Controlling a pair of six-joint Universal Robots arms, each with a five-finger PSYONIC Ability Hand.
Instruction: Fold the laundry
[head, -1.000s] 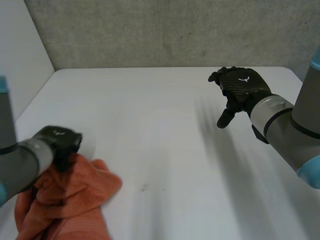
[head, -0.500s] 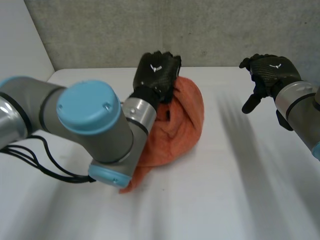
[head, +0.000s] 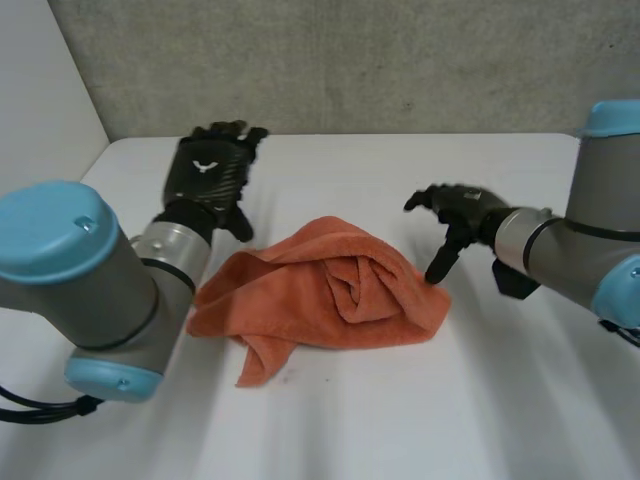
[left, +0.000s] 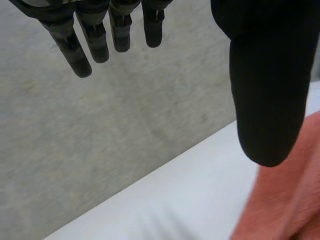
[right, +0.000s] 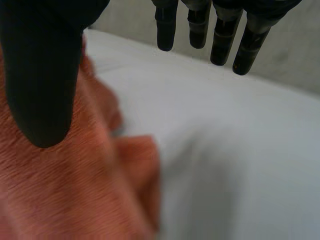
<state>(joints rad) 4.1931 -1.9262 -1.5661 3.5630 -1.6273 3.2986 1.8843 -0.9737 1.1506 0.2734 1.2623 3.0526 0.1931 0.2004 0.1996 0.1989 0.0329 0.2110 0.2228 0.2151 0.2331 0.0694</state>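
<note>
The towel (head: 330, 290) lies in the middle of the bench (head: 350, 170). The left hand (head: 210, 175) is just behind its left end, and the right hand (head: 455, 215) is at its right edge. A wall (head: 350, 60) stands behind the bench.

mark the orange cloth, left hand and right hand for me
orange cloth (head: 345, 285), head view, on the bunched middle fold.
left hand (head: 208, 172), head view, on the back of the hand.
right hand (head: 465, 207), head view, on the back of the hand.
</note>
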